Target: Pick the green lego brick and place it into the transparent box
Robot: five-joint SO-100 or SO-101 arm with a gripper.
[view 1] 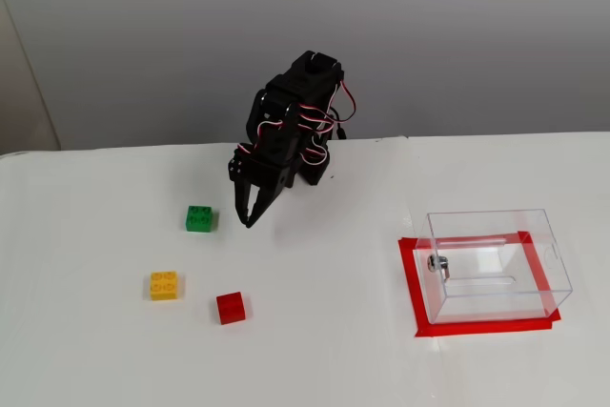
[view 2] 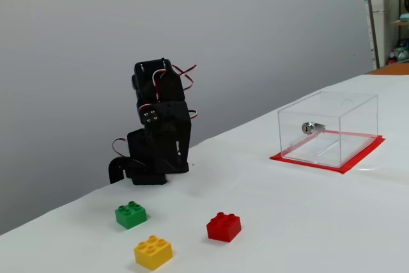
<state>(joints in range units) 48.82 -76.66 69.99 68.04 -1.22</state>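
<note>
On a white table (view 1: 315, 350), beside my black arm's base, the green lego brick (view 1: 199, 219) sits flat with studs up. My claw (view 1: 244, 219) hangs just right of that brick in a fixed view, tips pointing down, shut and holding nothing. Nearer the camera than the green brick lie a yellow brick (view 1: 164, 285) and a red brick (view 1: 230, 308). Well apart from the green brick, far right, stands the transparent box (view 1: 496, 265) on red tape (view 1: 412, 278).

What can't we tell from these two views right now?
- Gripper jaw gap: the high fixed view shows it too small; in the side one the arm's body hides the fingertips.
- Box fitting: too small to identify.
- Gripper height above the green brick: unclear.
</note>
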